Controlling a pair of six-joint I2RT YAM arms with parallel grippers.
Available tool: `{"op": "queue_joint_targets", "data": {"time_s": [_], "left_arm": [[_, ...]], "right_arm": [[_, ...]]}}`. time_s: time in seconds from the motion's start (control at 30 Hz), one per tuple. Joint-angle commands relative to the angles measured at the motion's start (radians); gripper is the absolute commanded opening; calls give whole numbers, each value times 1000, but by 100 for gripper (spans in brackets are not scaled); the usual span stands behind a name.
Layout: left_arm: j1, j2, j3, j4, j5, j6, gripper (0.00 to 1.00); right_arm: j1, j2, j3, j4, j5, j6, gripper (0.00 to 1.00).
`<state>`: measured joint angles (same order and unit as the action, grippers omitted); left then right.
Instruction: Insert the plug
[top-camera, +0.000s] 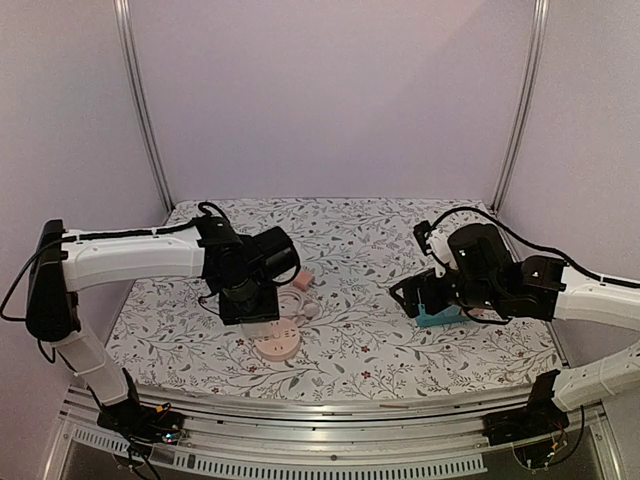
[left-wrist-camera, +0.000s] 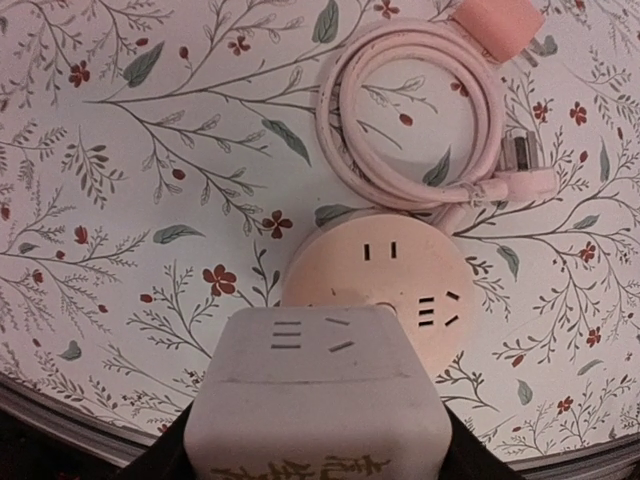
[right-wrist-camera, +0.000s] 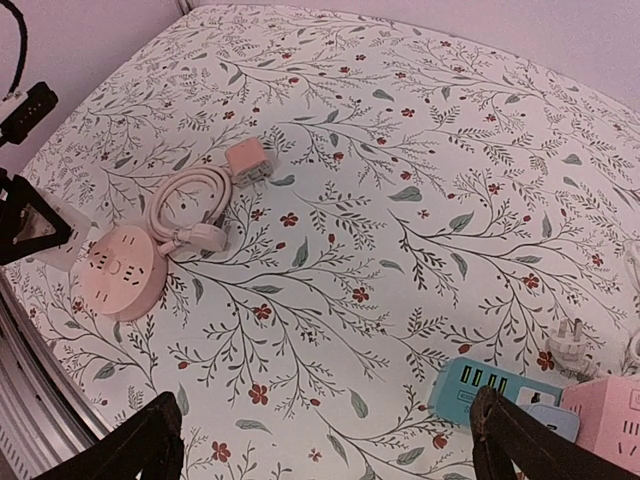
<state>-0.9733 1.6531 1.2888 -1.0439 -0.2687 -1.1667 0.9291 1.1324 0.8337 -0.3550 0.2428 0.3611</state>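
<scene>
- Left claw (left-wrist-camera: 320, 445): closed on a white adapter block (left-wrist-camera: 320, 370), one dark finger on each side of it. The block fills the lower centre of the left wrist view, with socket slots on its upper face.
- In the top view the left claw (top-camera: 250, 300) hangs in the left-centre of the frame, right above the round pink socket hub (top-camera: 277, 345).
- Round pink socket hub (left-wrist-camera: 385, 290): flat on the bench (top-camera: 370, 365), slots facing up. The block covers its lower-left edge in the left wrist view. Cannot tell whether block and hub touch.
- Pink coiled cable (left-wrist-camera: 410, 110): lies in the upper right of that frame, just above the hub, with its plug (left-wrist-camera: 520, 155) at the right side of the coil.
- Pink charger (left-wrist-camera: 497, 25): at the top edge, just beside the coil.
- Right claw (right-wrist-camera: 325, 425): wide open, fingers at the two lower corners of the right wrist frame, bare bench between them.
- Teal power strip (right-wrist-camera: 480, 385): lower right, near the right finger.
- White plug (right-wrist-camera: 565, 350): just above the strip's right end.
- Pink cube socket (right-wrist-camera: 610, 420): lower right corner, beside the teal strip.
</scene>
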Motion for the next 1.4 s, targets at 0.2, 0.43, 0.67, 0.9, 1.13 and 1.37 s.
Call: {"op": "queue_joint_targets", "data": {"time_s": [0.2,0.43,0.67,0.9,1.13,1.37], "left_arm": [[36,52,15,-3,54,37,0],[40,81,16,16,72,56,0],[41,82,7,30,69,62,0],[54,82,-3,41,67,73,0],[61,88,-6,45,67,77,0],[61,91,-8,37,63,75,0]], "right_arm": [[-3,-17,-18,9,13,-13,99],[-3,-17,-20,7,18,-16,99],[-5,-17,-22,5,21,-18,99],[-3,-20,-22,5,15,-19,99],[-4,-15,-21,7,9,-20,99],[-5,-12,-19,8,6,-21,99]]}}
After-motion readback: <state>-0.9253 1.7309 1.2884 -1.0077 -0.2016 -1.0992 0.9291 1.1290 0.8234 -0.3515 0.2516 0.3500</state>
